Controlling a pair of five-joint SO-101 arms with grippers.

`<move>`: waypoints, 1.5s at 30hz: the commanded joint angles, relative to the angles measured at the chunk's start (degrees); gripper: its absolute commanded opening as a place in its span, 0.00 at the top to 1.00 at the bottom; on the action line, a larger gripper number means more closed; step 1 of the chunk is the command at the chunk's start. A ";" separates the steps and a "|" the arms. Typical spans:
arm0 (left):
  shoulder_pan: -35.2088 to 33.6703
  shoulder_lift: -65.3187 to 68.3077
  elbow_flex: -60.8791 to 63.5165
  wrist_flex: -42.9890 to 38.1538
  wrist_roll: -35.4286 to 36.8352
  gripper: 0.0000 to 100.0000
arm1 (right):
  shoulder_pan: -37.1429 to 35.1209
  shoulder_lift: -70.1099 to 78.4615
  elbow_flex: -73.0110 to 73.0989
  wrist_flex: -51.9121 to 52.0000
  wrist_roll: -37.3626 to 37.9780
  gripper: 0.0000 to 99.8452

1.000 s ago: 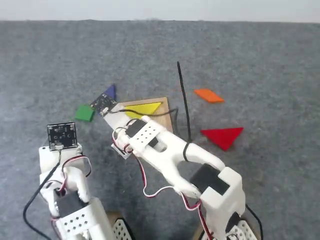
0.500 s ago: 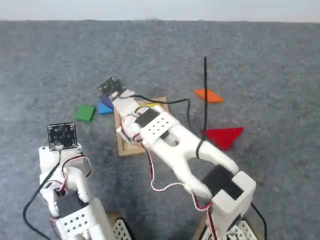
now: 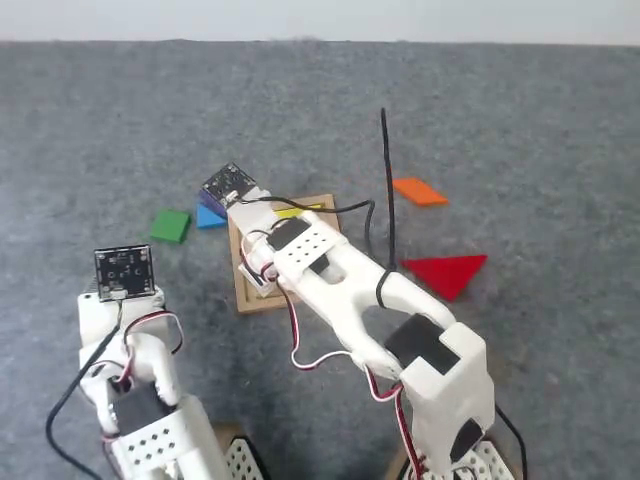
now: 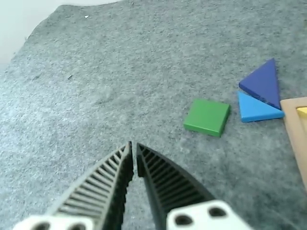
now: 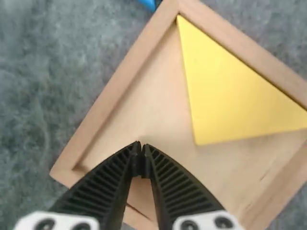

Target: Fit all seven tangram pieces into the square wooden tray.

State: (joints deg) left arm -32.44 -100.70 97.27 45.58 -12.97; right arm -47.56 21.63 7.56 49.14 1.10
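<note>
Tabletop as seen from above and behind the rig. The square wooden tray point(image 3: 243, 295) lies on the grey mat near the middle, partly under the right arm. 1 piece is seated in it: the yellow triangle point(image 5: 230, 96), flat on the floor with a corner in a corner of the tray.

5 pieces lie loose on the mat. The light blue triangle point(image 4: 256, 108) is just beside a tray corner and touches the dark blue triangle point(image 4: 263, 82). The green square point(image 4: 207, 116) sits near them. The orange parallelogram point(image 3: 420, 191) and the red triangle point(image 3: 445, 272) lie on the tray's other side, well apart from it.

The right gripper point(image 5: 140, 146) hangs over the bare tray floor beside the yellow triangle, clenched with nothing between its jaws. The left gripper point(image 4: 132, 145) is raised over the mat, drawn back from the green square, jaws together and empty.

Judged step: between placements, early in the task. The next move calls for a claw to open, descend on a loose piece, likely 1 of the blue triangles, and seat it against the yellow triangle.
</note>
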 commanded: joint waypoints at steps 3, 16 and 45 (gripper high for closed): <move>-0.44 -0.97 -0.66 -0.88 0.62 0.99 | -3.47 -0.66 -3.52 1.80 0.53 0.99; -0.44 -0.97 -0.66 -0.88 0.62 0.99 | 5.14 -10.07 -2.55 4.44 0.09 0.99; -0.44 -0.97 -0.66 -0.79 0.62 0.99 | 1.89 -3.38 -4.75 7.96 0.44 0.99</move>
State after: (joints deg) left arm -32.44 -100.70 97.27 45.58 -12.97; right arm -49.32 21.54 8.09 52.75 1.19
